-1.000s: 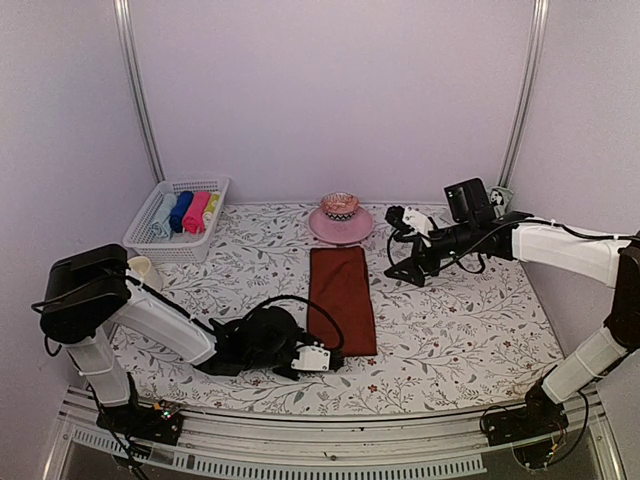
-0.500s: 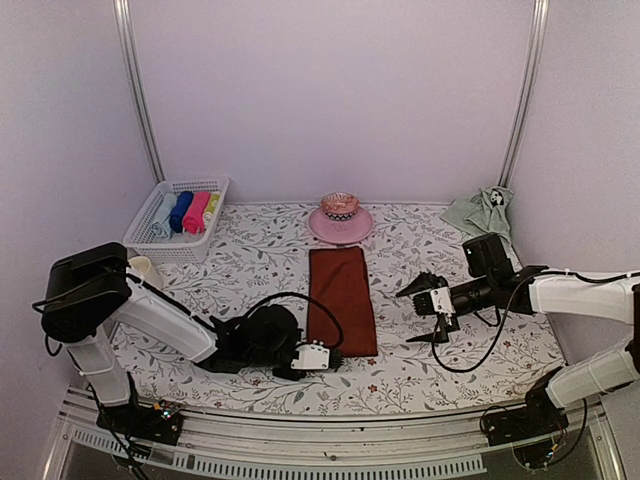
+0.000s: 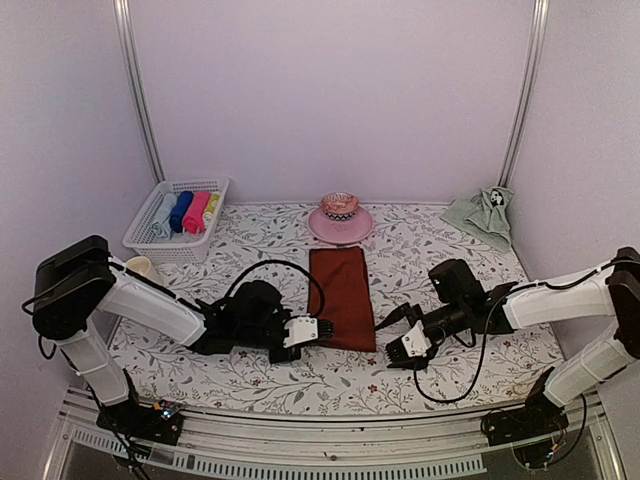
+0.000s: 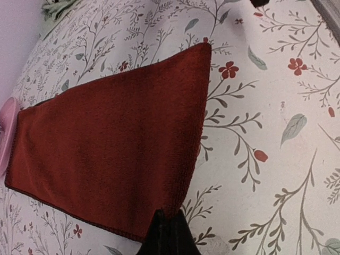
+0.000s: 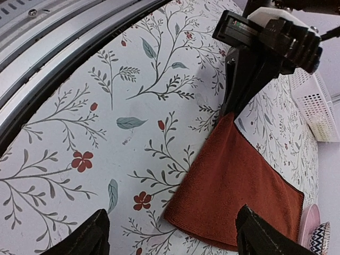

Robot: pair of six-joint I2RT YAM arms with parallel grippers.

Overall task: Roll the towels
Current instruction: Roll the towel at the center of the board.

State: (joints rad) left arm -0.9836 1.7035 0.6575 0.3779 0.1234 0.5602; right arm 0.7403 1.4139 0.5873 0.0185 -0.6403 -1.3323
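Note:
The dark red-brown towel [image 3: 342, 290] lies flat and lengthwise on the floral table cover. My left gripper [image 3: 320, 329] is shut on its near left corner; in the left wrist view the black fingertips [image 4: 169, 234] pinch the towel [image 4: 117, 154] at its edge. My right gripper [image 3: 392, 338] stands open, low over the cover just right of the near right corner. In the right wrist view that corner of the towel [image 5: 239, 180] lies between the spread fingers [image 5: 85, 239]. The pale sage green towel [image 3: 485, 212] lies crumpled at the back right.
A white basket [image 3: 150, 242] with several rolled coloured towels stands at the back left. A pink plate [image 3: 325, 233] carrying a patterned bowl sits behind the red-brown towel. A pale cup [image 3: 140, 268] stands by the left arm. The metal rail [image 3: 320, 440] runs along the front.
My right arm swung from the back right down to the towel's near right corner, leaving the green towel behind. My left gripper shut on the near left corner.

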